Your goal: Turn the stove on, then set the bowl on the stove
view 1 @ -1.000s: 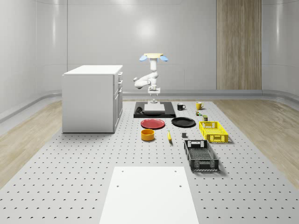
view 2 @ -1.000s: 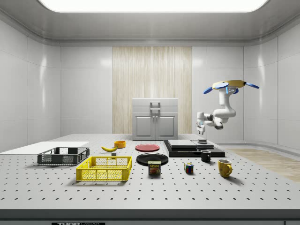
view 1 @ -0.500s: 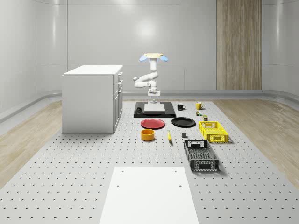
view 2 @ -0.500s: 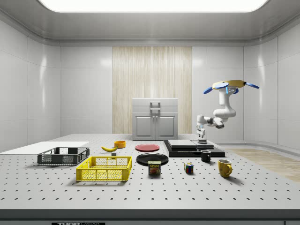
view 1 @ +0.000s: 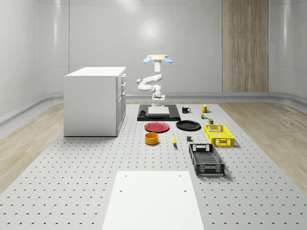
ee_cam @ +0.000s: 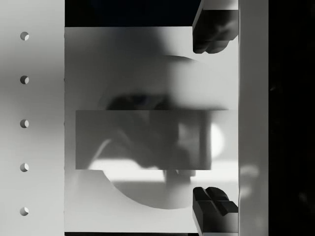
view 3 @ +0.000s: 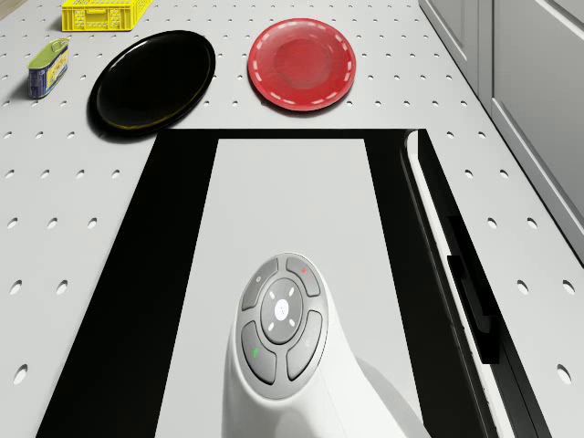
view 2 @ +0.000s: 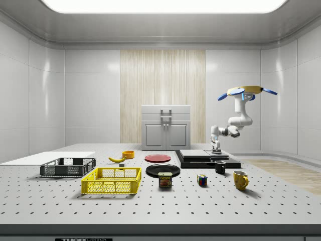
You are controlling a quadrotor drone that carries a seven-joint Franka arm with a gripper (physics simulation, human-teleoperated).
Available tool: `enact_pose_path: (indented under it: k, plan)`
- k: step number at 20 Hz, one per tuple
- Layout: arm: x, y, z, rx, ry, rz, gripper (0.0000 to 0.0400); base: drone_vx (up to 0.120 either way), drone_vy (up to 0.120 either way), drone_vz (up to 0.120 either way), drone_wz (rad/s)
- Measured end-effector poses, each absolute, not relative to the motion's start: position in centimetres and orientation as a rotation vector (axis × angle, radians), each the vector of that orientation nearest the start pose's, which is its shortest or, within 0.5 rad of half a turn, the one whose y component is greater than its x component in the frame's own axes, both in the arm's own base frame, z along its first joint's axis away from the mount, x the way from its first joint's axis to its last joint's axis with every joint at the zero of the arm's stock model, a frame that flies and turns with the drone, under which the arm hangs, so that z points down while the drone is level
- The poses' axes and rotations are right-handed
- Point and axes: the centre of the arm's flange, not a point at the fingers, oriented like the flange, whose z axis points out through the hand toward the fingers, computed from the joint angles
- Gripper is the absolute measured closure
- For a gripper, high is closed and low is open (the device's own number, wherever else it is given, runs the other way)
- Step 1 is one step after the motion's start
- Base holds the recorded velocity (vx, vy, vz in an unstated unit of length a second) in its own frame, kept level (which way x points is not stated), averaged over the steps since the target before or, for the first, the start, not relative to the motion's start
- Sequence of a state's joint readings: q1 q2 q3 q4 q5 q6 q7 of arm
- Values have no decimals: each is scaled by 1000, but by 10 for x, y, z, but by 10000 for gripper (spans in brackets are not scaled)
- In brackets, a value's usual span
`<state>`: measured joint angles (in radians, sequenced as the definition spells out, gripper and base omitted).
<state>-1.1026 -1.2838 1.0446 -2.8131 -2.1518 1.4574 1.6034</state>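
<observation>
The drone (view 1: 157, 58) hovers over the stove (view 1: 158, 113), fingers (ee_cam: 211, 34) wide above its surface. Switching on is in hand; next, fetching the bowl (view 1: 151, 138) on the worktop (view 1: 96, 163).

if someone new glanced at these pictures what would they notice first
Probably the drone hovering over the far end of the table, its white arm folded down so the gripper hangs just above the black stove. Next, the colours on the grey table: the orange bowl in front of the red plate, and the yellow crate toward the whole-scene view's right.
</observation>
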Motion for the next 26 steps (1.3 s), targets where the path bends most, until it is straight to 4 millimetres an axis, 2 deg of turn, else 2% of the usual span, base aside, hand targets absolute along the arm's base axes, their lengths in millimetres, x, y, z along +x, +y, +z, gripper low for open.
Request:
enact_pose_path:
  k: [12,21,22,26]
  plan:
    - [318,-10,578,0,-2,785,0,0,0,0,0]
    - [319,-22,579,0,-2,785,0,0,0,0,0]
    - [321,-18,580,3,-2,748,0,0,0,0,0]
    - [320,-35,580,2,-2,763,0,0,0,0,0]
